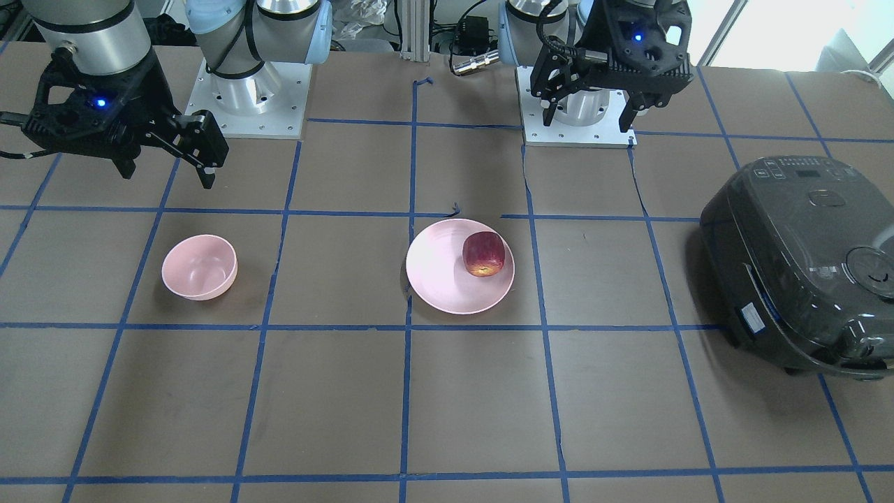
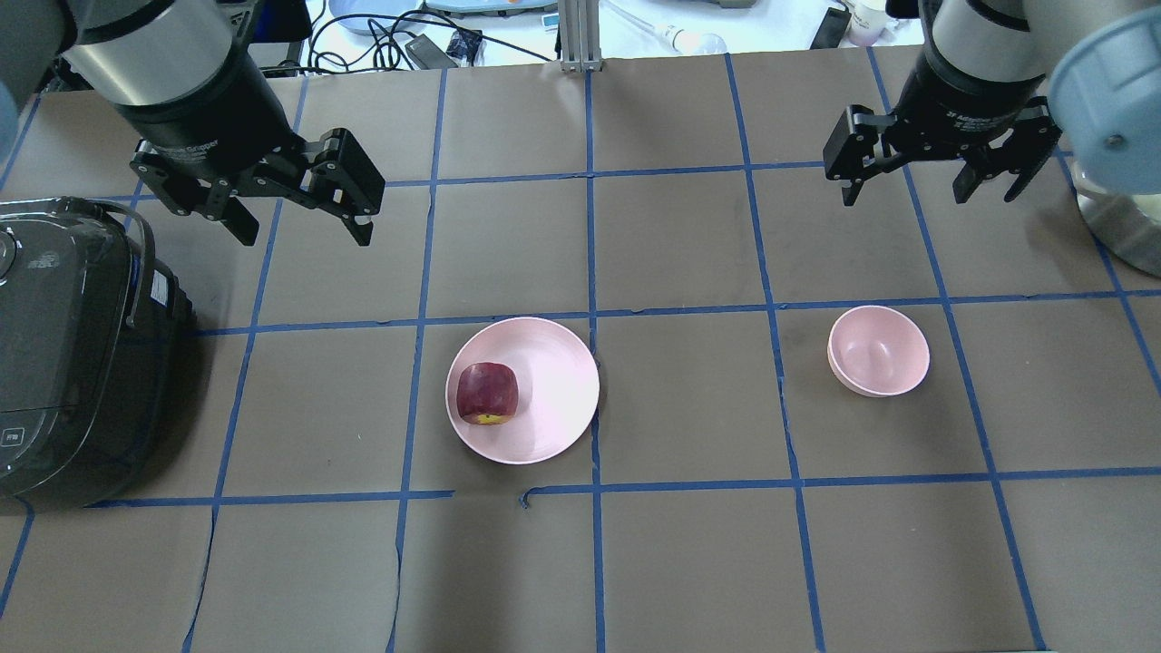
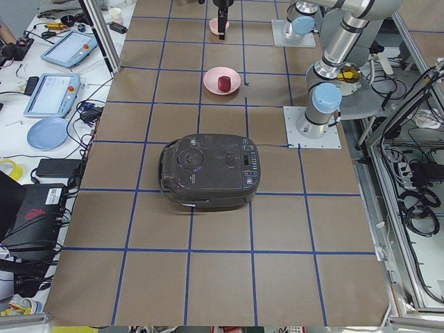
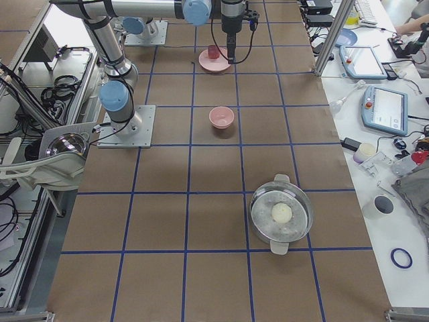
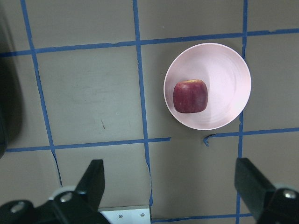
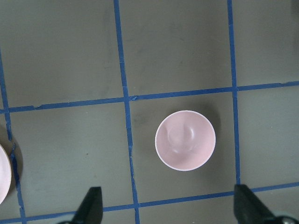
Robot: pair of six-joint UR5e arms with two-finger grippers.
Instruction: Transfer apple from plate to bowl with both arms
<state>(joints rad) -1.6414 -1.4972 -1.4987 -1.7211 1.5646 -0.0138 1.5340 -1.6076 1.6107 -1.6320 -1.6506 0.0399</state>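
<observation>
The dark red apple (image 2: 487, 394) (image 1: 483, 254) lies on the left part of the pale pink plate (image 2: 553, 381) (image 1: 436, 269) near the table's middle. The small pink bowl (image 2: 878, 350) (image 1: 199, 267) stands empty to the right. My left gripper (image 2: 302, 234) (image 1: 589, 122) hangs open and empty high above the table, beyond and left of the plate. Its wrist view shows the apple (image 5: 190, 96) on the plate (image 5: 226, 84). My right gripper (image 2: 925, 195) (image 1: 167, 176) hangs open and empty beyond the bowl, which shows in its wrist view (image 6: 185, 140).
A dark grey rice cooker (image 2: 73, 345) (image 1: 803, 258) stands at the table's left end. A steel pot with a glass lid (image 4: 281, 215) stands at the right end. The arm base plates (image 1: 251, 98) are at the robot's edge. Blue tape lines grid the brown table.
</observation>
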